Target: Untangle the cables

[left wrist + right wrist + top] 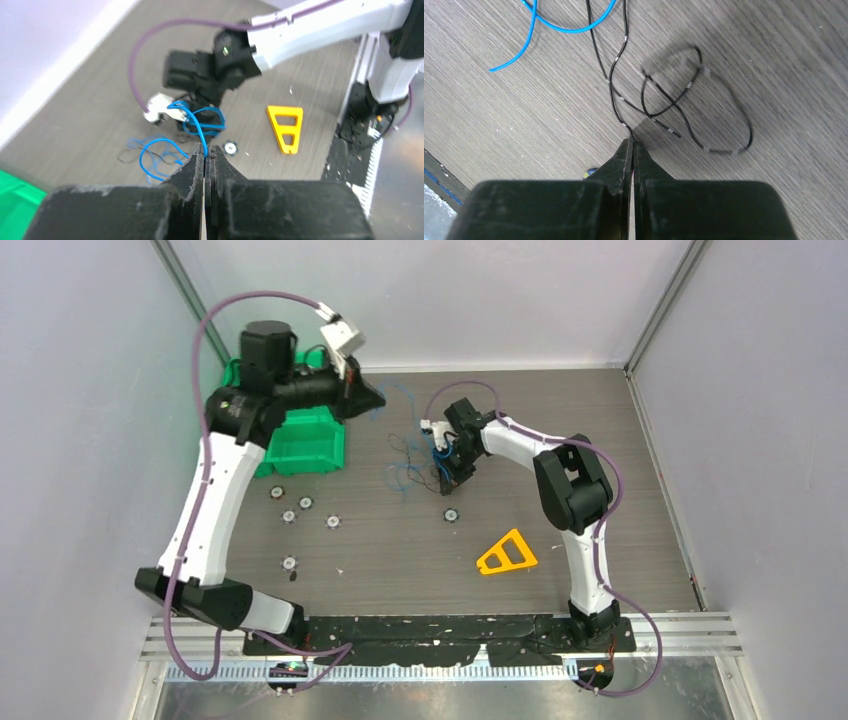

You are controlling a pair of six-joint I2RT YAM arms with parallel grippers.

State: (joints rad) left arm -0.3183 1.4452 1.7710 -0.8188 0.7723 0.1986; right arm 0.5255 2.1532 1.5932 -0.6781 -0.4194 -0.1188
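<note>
The cables (pixel 405 458) lie in a loose tangle on the table between my two grippers. In the left wrist view, my left gripper (pixel 206 146) is shut on a blue cable (pixel 197 127), which runs away toward the right arm's wrist and loops over the table. From above, that left gripper (pixel 378 400) hangs beside the green bin. My right gripper (pixel 632 141) is shut on a thin black cable (pixel 613 95) with pale bands. This cable curls into loops (pixel 724 100) on the wood-grain surface. From above, the right gripper (pixel 452 478) sits low over the tangle.
A green bin (pixel 305 445) stands at the back left under the left arm. A yellow triangular piece (pixel 507 553) lies front right of the tangle. Several small round white parts (pixel 333 522) are scattered front left, one (pixel 451 514) just below the right gripper. Walls close in both sides.
</note>
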